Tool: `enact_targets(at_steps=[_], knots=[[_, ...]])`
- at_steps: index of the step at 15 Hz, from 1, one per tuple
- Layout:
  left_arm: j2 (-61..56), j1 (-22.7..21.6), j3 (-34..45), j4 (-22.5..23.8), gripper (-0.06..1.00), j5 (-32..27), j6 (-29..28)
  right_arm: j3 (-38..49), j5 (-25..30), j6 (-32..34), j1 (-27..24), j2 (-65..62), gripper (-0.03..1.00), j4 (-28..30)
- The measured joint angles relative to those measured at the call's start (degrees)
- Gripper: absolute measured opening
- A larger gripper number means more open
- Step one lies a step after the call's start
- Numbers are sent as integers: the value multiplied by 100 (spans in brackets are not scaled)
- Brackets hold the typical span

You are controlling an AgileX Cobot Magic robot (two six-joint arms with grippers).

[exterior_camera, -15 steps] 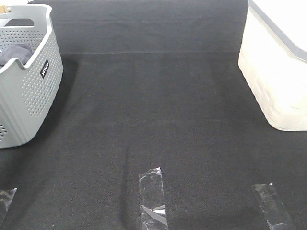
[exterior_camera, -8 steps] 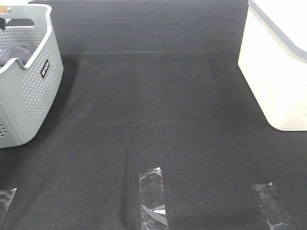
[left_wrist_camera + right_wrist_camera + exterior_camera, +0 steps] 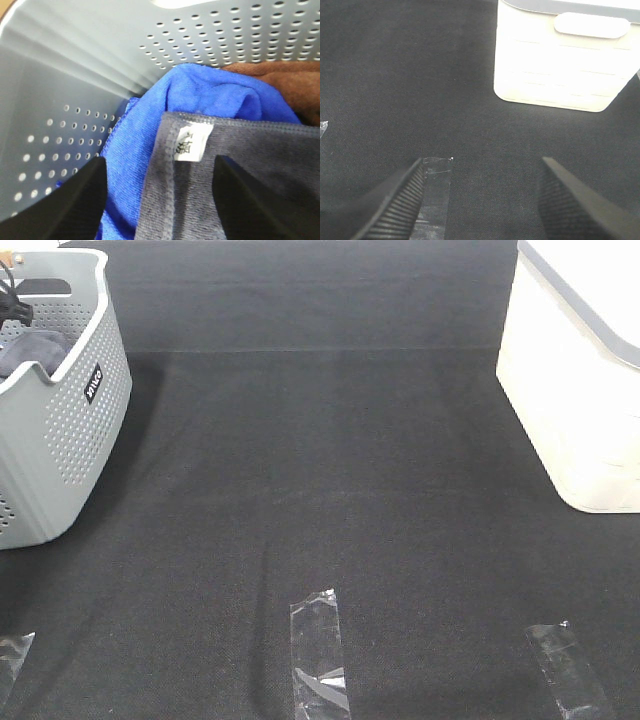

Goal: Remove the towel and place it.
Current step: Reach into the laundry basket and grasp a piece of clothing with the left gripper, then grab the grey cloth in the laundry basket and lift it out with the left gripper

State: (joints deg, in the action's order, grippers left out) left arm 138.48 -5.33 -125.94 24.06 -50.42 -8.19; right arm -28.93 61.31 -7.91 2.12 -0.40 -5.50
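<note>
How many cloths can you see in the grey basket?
3: the grey towel on top, the blue cloth beneath it, the brown cloth beside them near the basket wall. More may be hidden underneath.

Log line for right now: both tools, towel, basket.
left tool: open, jaws either side of towel corner | towel: in basket, over blue cloth | right tool: open, empty, above black mat
</note>
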Motion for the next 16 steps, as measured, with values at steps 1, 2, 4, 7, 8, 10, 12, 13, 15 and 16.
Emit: enact_targets(at_steps=[1,2,4,7,8,10,12,13,15,16], knots=[[0,0,0,6,60,34,-6,0,0,0,0,0,62,0],[0,0,0,34,60,120,-23,0,0,0,0,0,62,0],[23,0,0,155,60,298,-126,0,0,0,0,0,62,0],[223,0,0,189,57,304,-155,0,0,0,0,0,62,0],[304,0,0,252,56,252,-155,0,0,0,0,0,62,0],[315,0,0,344,55,258,-155,0,0,0,0,0,62,0],[321,0,-11,378,45,264,-269,0,0,0,0,0,62,0],[321,0,-11,378,45,264,-269,0,0,0,0,0,62,0],[327,0,-11,407,31,264,-286,0,0,0,0,0,62,0],[378,0,-11,407,22,264,-281,0,0,0,0,0,62,0]])
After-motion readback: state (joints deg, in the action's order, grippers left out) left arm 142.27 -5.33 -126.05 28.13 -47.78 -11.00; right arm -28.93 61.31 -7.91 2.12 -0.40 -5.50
